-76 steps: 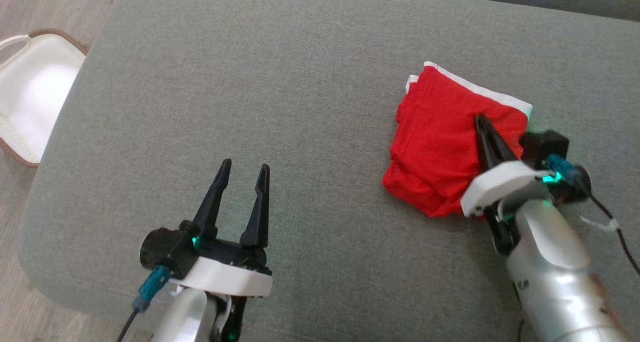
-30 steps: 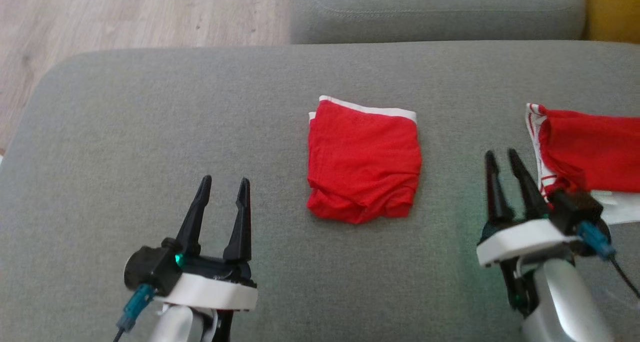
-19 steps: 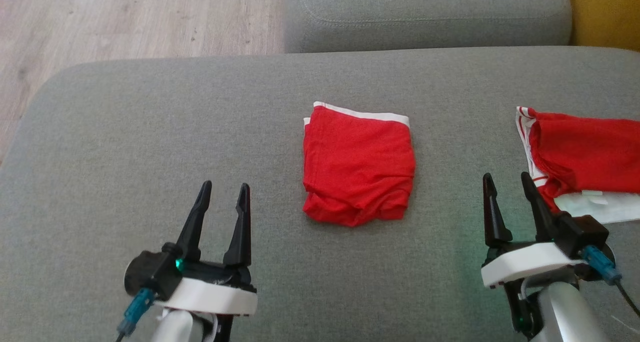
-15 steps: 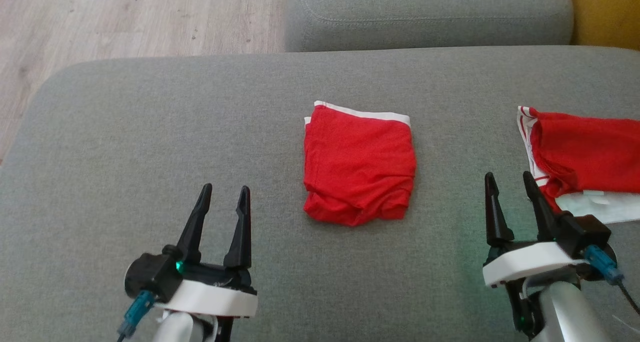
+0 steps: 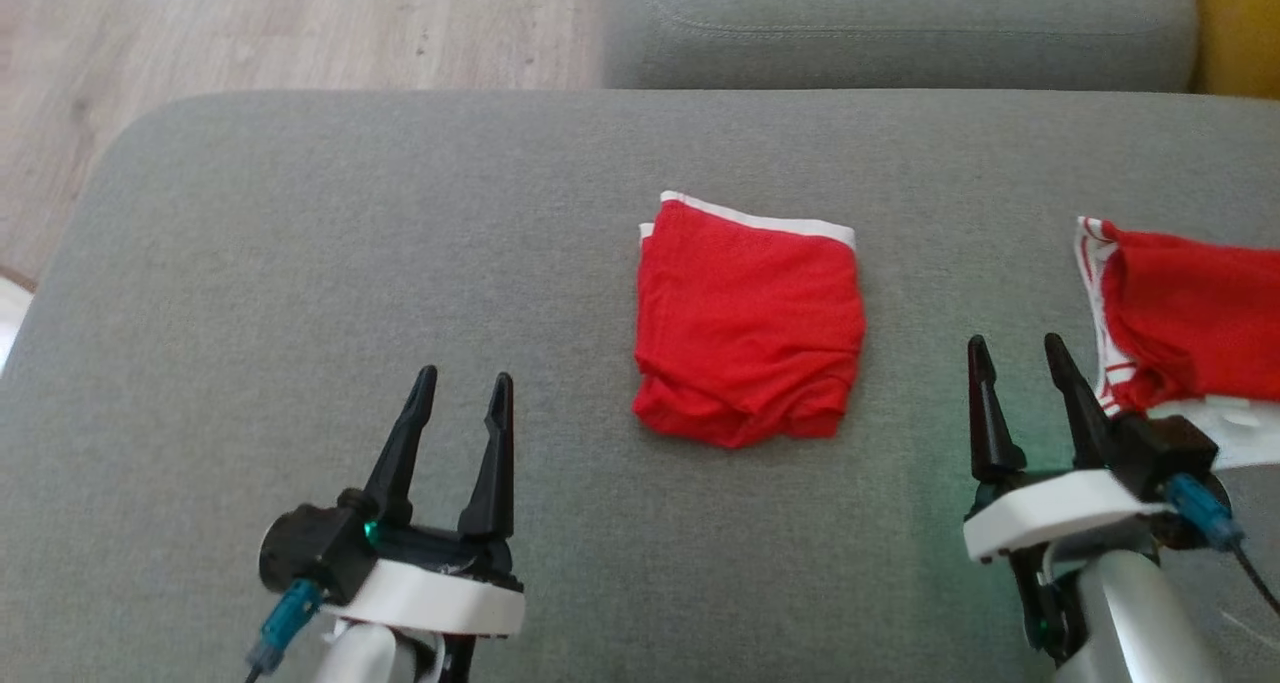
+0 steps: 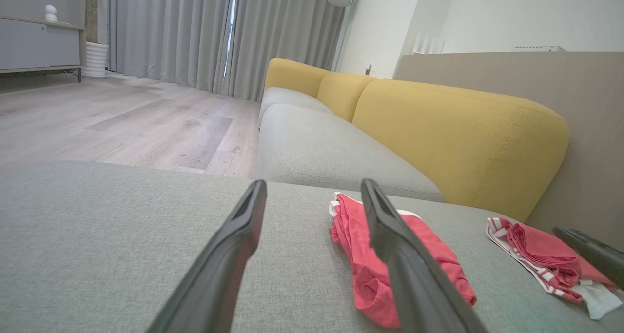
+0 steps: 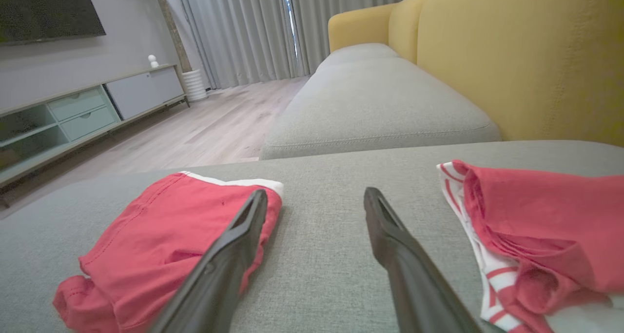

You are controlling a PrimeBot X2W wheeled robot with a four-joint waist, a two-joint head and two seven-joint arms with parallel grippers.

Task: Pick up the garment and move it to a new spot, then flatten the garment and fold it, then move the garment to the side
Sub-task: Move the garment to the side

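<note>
Two pincers sit low near the front edge of the grey sofa seat (image 5: 300,263), both pointing away from the robot, fingers aimed up the head view. The left pincer (image 5: 466,378) is over bare cushion, its jaws spread wide and holding nothing. The right pincer (image 5: 1016,345) is likewise spread wide and empty, its pale forearm (image 5: 1130,613) rising from the lower right corner. Between the two, a little farther off, the garment (image 5: 750,323) lies flat on the seat. It is red, folded to a rough square with a white waistband along its far edge, and it is apart from both pincers. Just beside the right pincer's outer finger lies a second red piece (image 5: 1190,343), rumpled, with white striped trim. In the right wrist view the garment is left of the fingers and the striped piece right of them, with bare cushion in the gap
</note>
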